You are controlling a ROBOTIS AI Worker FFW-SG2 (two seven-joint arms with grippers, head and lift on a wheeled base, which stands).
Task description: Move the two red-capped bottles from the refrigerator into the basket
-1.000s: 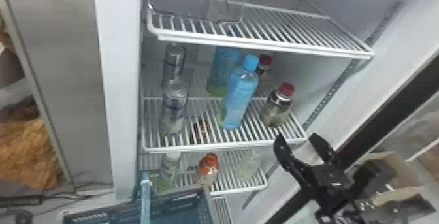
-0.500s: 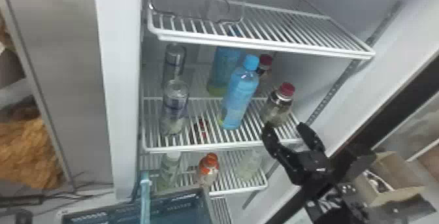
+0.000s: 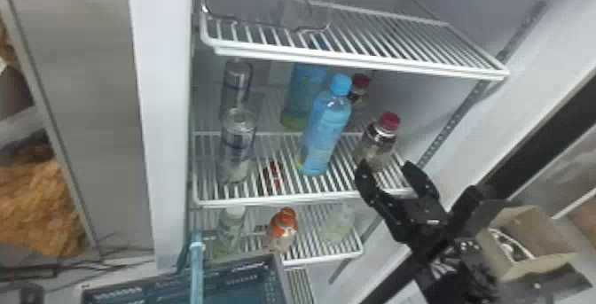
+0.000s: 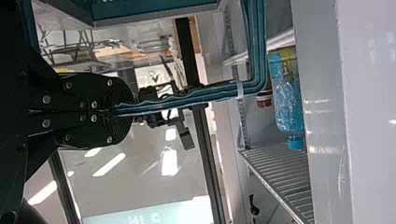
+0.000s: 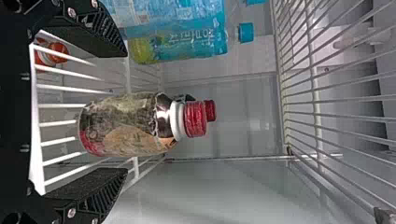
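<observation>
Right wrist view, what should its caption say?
Open black pincer facing a red-capped patterned bottle on a white wire shelf.

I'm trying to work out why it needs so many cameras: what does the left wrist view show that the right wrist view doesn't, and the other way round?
Left wrist view: the left gripper shut on the basket handle, and part of the basket.

Right wrist view: an orange-capped bottle, and a second red-capped bottle behind the nearer red-capped bottle.

Both: a red-capped bottle, a blue-capped bottle and a wire shelf.
</observation>
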